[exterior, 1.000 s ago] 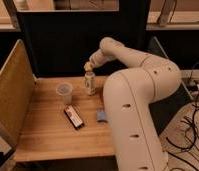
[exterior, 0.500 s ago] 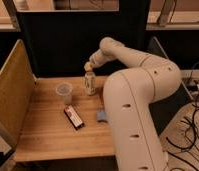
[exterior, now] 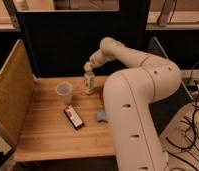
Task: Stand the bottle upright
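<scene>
Tabletop (exterior: 48, 135): cup (exterior: 64, 92), bottle (exterior: 88, 83), gripper (exterior: 87, 66) above.

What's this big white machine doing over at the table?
It is a robot arm working on a small white bottle near the back of the wooden table. The bottle stands upright, and the robot's hand sits right above its cap. On the table there is also a clear plastic cup just left of the bottle, a flat dark packet nearer the front, and a small blue thing beside the arm's body. The job, standing the bottle up, looks about done.
</scene>
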